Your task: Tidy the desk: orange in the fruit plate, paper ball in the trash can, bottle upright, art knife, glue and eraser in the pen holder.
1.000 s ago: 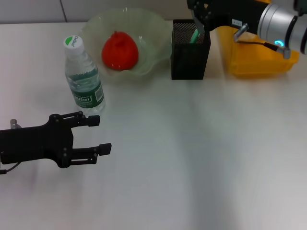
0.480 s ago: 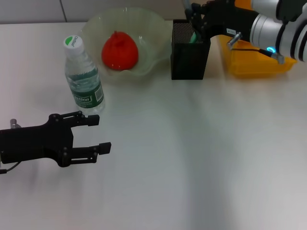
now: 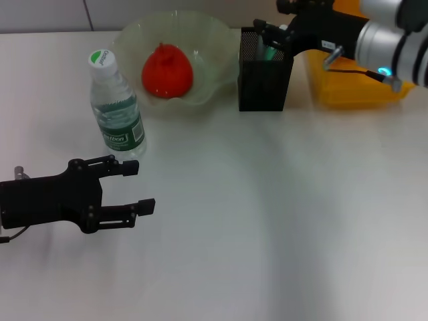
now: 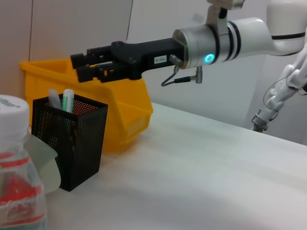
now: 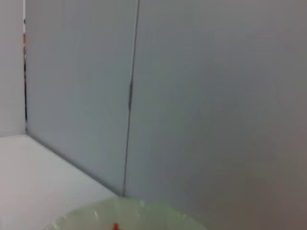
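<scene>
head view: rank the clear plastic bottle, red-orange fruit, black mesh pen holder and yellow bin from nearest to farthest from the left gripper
From the left gripper, low on the robot's left:
1. Clear plastic water bottle, upright just beyond it.
2. Red-orange fruit, farther back in the pale-green glass fruit plate.
3. Black mesh pen holder, back centre.
4. Yellow trash can, far back right.

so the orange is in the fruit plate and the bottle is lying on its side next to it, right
Not quite. The orange is in the fruit plate, but the bottle stands upright beside it, white cap on top, as the head view shows.
</scene>
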